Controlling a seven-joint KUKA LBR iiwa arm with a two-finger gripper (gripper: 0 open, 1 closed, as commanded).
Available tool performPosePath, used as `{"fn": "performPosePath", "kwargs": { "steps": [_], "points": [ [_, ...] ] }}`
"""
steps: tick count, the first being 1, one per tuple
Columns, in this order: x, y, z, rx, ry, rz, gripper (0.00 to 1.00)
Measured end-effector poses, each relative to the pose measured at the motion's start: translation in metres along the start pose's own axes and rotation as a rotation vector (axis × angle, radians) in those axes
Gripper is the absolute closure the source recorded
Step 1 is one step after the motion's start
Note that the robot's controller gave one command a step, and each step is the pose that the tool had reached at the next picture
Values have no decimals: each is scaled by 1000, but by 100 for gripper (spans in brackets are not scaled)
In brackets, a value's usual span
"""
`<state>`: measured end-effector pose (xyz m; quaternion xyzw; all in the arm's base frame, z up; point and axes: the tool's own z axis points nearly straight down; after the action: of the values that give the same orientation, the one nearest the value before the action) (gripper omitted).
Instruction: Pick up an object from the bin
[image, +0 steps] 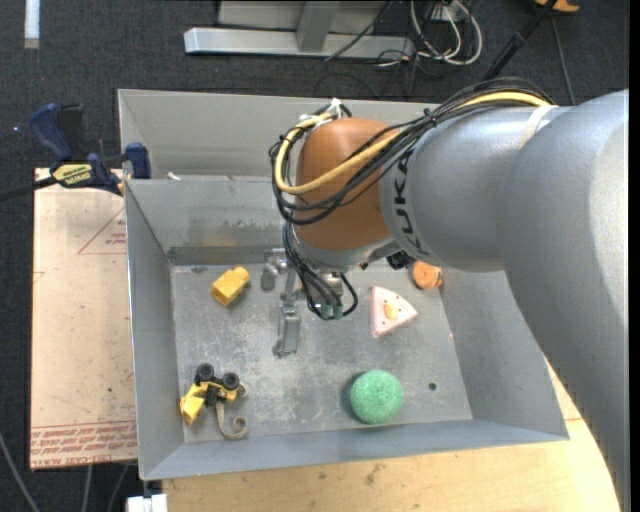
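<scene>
My gripper (287, 340) hangs below the arm's wrist over the bare middle of the bin floor, with nothing seen in it. A small yellow block (230, 286) lies up and to its left. To its right rests a white wedge with a pink face (391, 311). A green ball (375, 396) sits to the lower right, near the front wall.
A yellow and black toy (208, 392) with a grey hook (235, 428) lies in the front left corner. A small orange thing (427, 276) peeks out from under the arm at the right. The arm covers the bin's back right part.
</scene>
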<state>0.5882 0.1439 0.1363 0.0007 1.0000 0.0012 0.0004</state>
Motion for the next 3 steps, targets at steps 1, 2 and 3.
{"fn": "performPosePath", "kwargs": {
  "steps": [1, 2, 3],
  "points": [
    [0, 0, 0, 0, 0, 0, 0],
    [-2, 34, 22, 2, -4, -53, 0],
    [12, 59, 35, 0, 1, 3, 0]
  ]
}}
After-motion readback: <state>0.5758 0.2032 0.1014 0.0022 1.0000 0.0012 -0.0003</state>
